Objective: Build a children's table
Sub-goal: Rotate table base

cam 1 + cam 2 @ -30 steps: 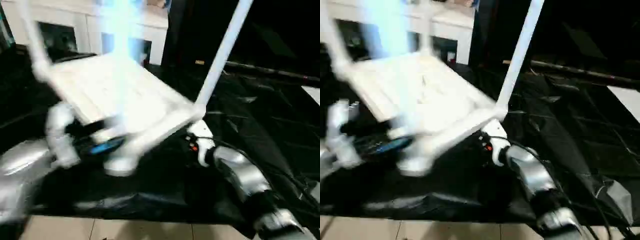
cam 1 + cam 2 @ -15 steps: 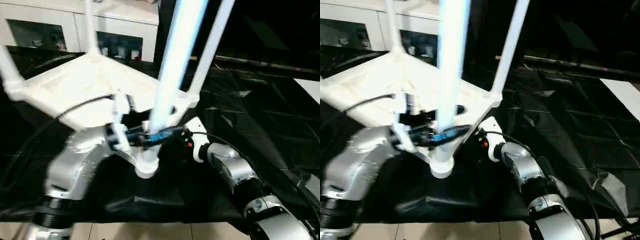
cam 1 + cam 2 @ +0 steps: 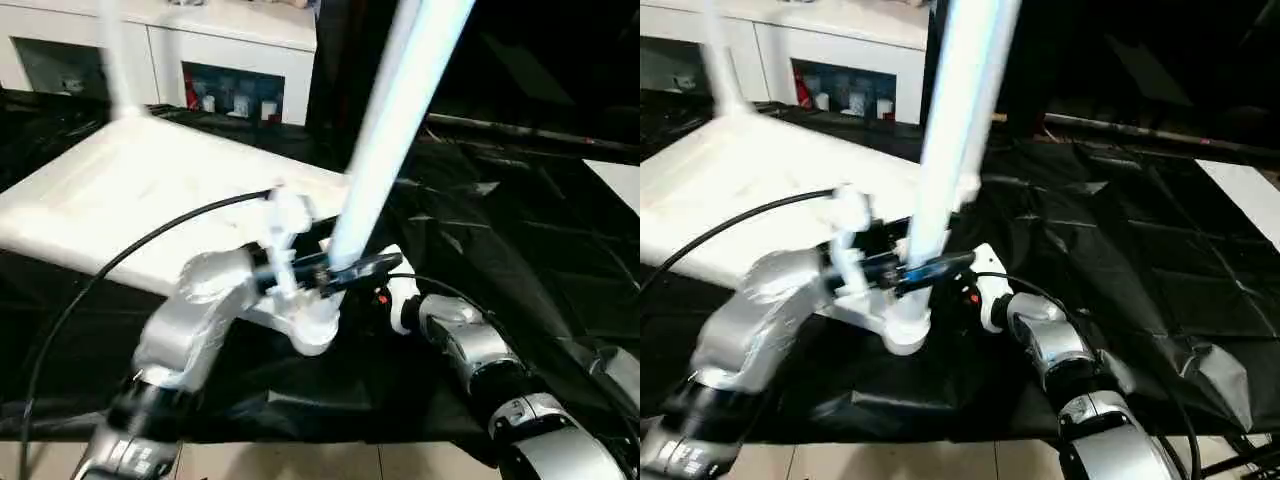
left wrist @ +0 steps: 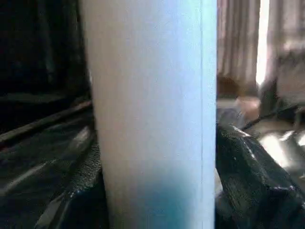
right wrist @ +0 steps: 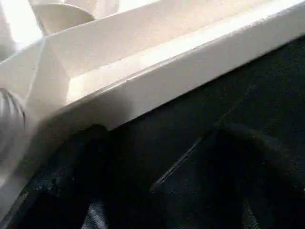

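Head views and both wrist views, assembly of the children's table. The white table top (image 3: 150,200) lay upside down on the black-covered table (image 3: 520,250), its near corner beside both arms. The left claw (image 3: 335,272) was clenched around the lower part of 1 tapered leg (image 3: 400,110), which rose steeply, leaning a little toward the robot's right; the left wrist view showed the leg (image 4: 152,114) standing between the 2 black fingers (image 4: 248,176). The leg's thick end (image 3: 313,335) was already joined to the top's near corner.

Change over the last second: the top, tilted and raised at the start, lay flatter and lower by the end, and the held leg still rose steeply from the near corner. Judged from this, the leg was already fitted at its corner and the table was being turned by it; whether it was fully seated could not be told.

The right claw (image 3: 380,290) sat low at the near edge of the top, spread wide and gripping nothing; its wrist view showed the rim (image 5: 167,76) close ahead of it.

Count: 1 table top; 3 legs discernible, 1 held, 1 just behind it and 1 blurred leg (image 3: 115,60) upright at the far left corner; 2 claws; 1 white cabinet (image 3: 230,60) behind.
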You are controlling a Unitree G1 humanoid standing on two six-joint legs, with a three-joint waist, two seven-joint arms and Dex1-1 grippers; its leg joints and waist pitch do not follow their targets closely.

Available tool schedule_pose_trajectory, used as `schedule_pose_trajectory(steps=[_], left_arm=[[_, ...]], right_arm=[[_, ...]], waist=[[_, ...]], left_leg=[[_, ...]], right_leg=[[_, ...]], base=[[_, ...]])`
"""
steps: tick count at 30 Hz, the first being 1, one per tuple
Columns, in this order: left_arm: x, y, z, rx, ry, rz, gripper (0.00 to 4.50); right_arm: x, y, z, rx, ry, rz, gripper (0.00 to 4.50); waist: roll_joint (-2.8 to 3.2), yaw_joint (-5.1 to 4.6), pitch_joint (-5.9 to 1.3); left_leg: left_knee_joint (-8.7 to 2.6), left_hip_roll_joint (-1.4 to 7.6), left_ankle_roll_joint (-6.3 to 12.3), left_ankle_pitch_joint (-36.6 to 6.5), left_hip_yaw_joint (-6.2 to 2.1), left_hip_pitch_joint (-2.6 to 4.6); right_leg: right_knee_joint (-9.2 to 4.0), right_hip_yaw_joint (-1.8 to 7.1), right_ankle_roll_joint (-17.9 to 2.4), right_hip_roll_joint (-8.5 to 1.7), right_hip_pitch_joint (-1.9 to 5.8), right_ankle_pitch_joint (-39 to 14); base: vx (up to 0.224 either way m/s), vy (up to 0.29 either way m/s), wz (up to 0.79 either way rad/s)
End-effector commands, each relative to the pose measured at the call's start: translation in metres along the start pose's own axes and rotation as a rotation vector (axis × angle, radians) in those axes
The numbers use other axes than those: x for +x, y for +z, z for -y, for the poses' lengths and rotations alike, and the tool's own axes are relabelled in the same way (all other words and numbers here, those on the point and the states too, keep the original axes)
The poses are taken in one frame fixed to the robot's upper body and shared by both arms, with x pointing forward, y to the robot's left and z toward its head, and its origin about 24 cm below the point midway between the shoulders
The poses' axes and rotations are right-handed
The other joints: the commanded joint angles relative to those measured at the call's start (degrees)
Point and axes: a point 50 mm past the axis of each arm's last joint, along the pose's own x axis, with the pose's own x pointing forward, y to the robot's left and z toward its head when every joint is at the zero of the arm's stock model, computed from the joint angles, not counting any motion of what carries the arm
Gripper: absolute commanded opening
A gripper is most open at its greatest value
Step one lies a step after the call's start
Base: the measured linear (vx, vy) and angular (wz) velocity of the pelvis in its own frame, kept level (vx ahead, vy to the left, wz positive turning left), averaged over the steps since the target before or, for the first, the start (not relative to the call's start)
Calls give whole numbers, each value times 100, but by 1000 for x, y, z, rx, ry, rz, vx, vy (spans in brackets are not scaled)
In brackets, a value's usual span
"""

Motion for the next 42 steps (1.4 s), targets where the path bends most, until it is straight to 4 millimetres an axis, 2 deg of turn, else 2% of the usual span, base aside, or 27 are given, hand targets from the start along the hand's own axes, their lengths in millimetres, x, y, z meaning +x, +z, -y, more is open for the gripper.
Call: schedule_pose_trajectory(steps=[1,3,4,5,6,7,8,12,13,14,16,19,20,22,24,26,28,30,31,34,36,37,38,40,41,42], left_arm=[[10,-12,8,9,-62,-81,310],[0,-13,5,6,-72,-103,310],[0,-13,5,6,-72,-103,310],[-7,-14,5,6,-96,-118,310],[-19,-16,5,-7,-137,-152,310],[-20,-17,5,-8,-139,-155,310],[-28,-18,5,-20,-160,-181,310],[-48,-28,7,-31,-236,-306,310],[-52,-30,7,-31,-249,-331,310],[-66,-36,7,-36,-275,-421,310],[-76,-39,3,-11,-272,-478,310],[-83,-41,-7,33,-232,-538,310],[-84,-41,-9,34,-229,-545,284],[-89,-41,-16,50,-226,-571,274],[-91,-40,-22,89,-221,-592,269],[-91,-40,-28,124,-209,-602,232],[-92,-39,-31,137,-214,-615,230],[-94,-40,-33,138,-222,-629,199],[-98,-40,-34,138,-247,-667,187],[-104,-40,-37,149,-254,-705,167],[-106,-41,-38,148,-259,-711,139],[-108,-42,-38,147,-268,-723,139],[-108,-42,-38,147,-268,-723,132],[-112,-43,-39,140,-277,-728,121],[-112,-43,-40,146,-275,-729,94],[-113,-44,-40,153,-277,-734,94]], right_arm=[[11,28,-8,-53,49,105,425],[4,30,0,-52,39,119,425],[4,30,0,-52,39,119,425],[-2,31,4,-57,41,125,425],[-11,31,10,-77,51,128,425],[-12,31,11,-79,52,128,425],[-18,31,14,-99,63,122,425],[-31,28,19,-147,94,98,425],[-34,28,20,-156,101,93,425],[-44,26,23,-203,121,61,425],[-52,23,25,-241,134,31,425],[-61,21,25,-268,154,4,425],[-62,21,25,-270,161,1,425],[-67,20,21,-284,195,-16,425],[-71,19,17,-295,229,-29,425],[-74,20,12,-310,258,-36,425],[-76,21,8,-320,284,-41,425],[-77,21,7,-325,294,-45,425],[-79,22,5,-333,306,-50,425],[-80,22,5,-338,309,-52,425],[-80,22,5,-338,309,-53,425],[-81,23,4,-342,311,-58,425],[-81,23,4,-342,311,-58,425],[-83,23,3,-347,313,-65,425],[-83,23,3,-348,312,-67,425],[-83,23,3,-348,313,-69,425]], waist=[[136,36,-300],[163,40,-316],[155,41,-326],[148,55,-342],[171,55,-362],[153,49,-372],[201,66,-363],[210,100,-327],[244,112,-316],[237,117,-307],[254,114,-293],[256,123,-271],[249,127,-265],[245,142,-250],[246,140,-254],[284,161,-247],[269,181,-272],[277,190,-273],[302,193,-277],[286,195,-280],[292,215,-274],[292,216,-274],[276,223,-268],[282,232,-264],[282,233,-265],[284,235,-265]], left_leg=[[-374,137,-156,-1314,-38,-31],[-362,135,-135,-1185,-30,-26],[-355,133,-123,-1104,-25,-33],[-347,129,-89,-903,-20,-41],[-330,116,-43,-723,-12,-58],[-323,122,-7,-622,-11,-74],[-316,120,40,-476,-4,-68],[-330,120,41,-668,17,-55],[-341,128,-2,-817,12,-38],[-349,132,-34,-895,3,-41],[-354,131,-45,-986,3,-42],[-342,123,-69,-1078,3,-60],[-347,120,-72,-1185,-3,-68],[-351,120,-56,-1298,-15,-56],[-351,124,-62,-1312,-22,-57],[-353,120,-33,-1340,-28,-52],[-337,118,-10,-1240,-29,-61],[-344,128,-25,-1196,-34,-69],[-350,135,-48,-1180,-39,-61],[-336,125,-31,-1116,-22,-54],[-336,126,-48,-1154,-18,-52],[-338,127,-56,-1167,-20,-55],[-340,127,-54,-1186,-19,-54],[-346,128,-59,-1234,-22,-48],[-346,129,-70,-1266,-25,-47],[-349,133,-76,-1276,-29,-46]], right_leg=[[-437,320,-667,-466,256,-1645],[-405,325,-762,-463,252,-1360],[-385,327,-806,-458,262,-1180],[-339,328,-896,-446,279,-793],[-291,326,-975,-429,287,-430],[-267,329,-1011,-427,302,-238],[-240,326,-1078,-421,278,17],[-282,324,-1100,-417,265,-272],[-305,321,-1069,-421,256,-463],[-311,321,-1032,-423,265,-587],[-330,324,-959,-418,256,-750],[-360,334,-909,-432,247,-1027],[-393,331,-845,-442,253,-1295],[-433,331,-719,-445,231,-1681],[-422,331,-732,-450,225,-1706],[-444,330,-675,-436,221,-1707],[-421,333,-657,-443,238,-1577],[-403,324,-715,-450,232,-1472],[-386,325,-781,-452,226,-1368],[-369,329,-856,-445,227,-1134],[-375,328,-888,-455,223,-1186],[-374,327,-884,-459,227,-1215],[-382,327,-852,-457,225,-1289],[-393,331,-790,-459,219,-1406],[-399,328,-768,-468,217,-1481],[-405,328,-769,-471,216,-1506]], base=[[0,0,0],[0,0,0],[0,0,0],[0,0,0],[0,0,0],[0,0,0],[0,0,0],[0,0,0],[0,0,0],[0,0,0],[0,0,0],[0,0,0],[0,0,0],[0,0,0],[0,0,0],[0,0,0],[0,0,0],[0,0,0],[0,0,0],[0,0,0],[0,0,0],[0,0,0],[0,0,0],[0,0,0],[0,0,0],[0,0,0]])
